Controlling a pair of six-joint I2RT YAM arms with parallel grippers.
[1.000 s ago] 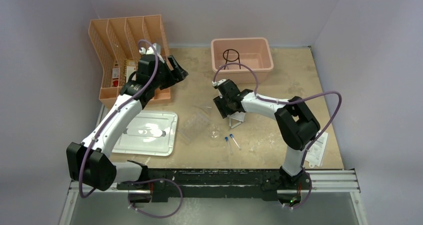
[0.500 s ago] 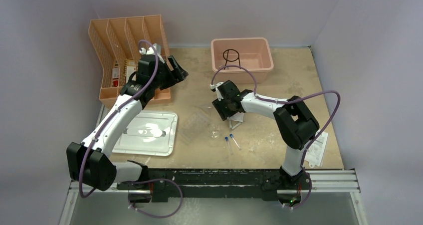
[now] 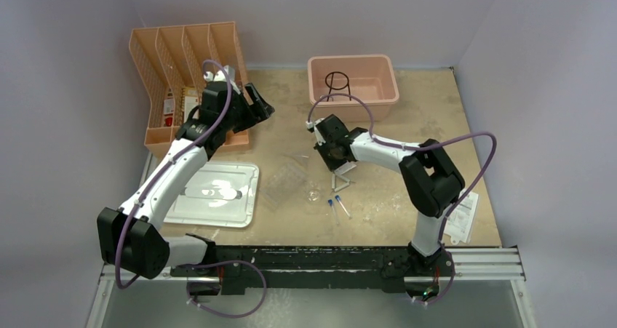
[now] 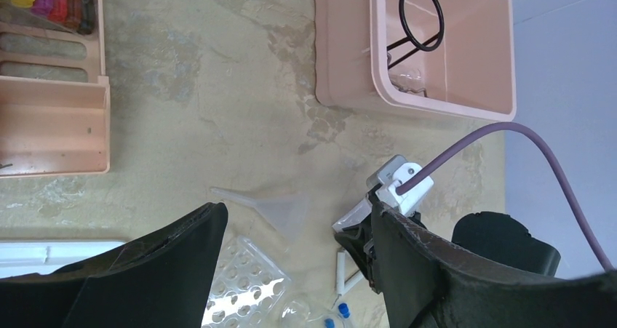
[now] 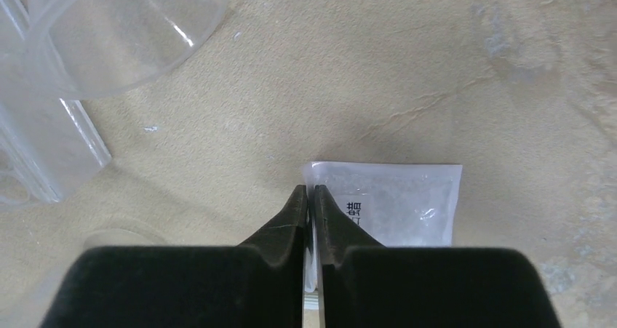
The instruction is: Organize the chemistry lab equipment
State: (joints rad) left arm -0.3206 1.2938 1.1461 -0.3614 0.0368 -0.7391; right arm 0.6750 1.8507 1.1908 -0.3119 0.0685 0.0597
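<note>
My right gripper is down at the table, shut on the left edge of a small clear plastic packet with printed characters. From above, this gripper sits at mid-table. A clear funnel and a clear plastic tray with round wells lie just to its left. A tiny glass dish and two blue-capped vials lie nearer the arm bases. The black wire ring tripod stands in the pink bin. My left gripper hovers open and empty beside the pink organizer.
A flat white lid lies at the front left. A printed paper sheet rests at the table's right front edge. The organizer's slots hold coloured items at the left. Walls close the table on three sides.
The right gripper's jaws have closed onto the packet's edge, and the wrist has shifted slightly. The left arm has not moved.
</note>
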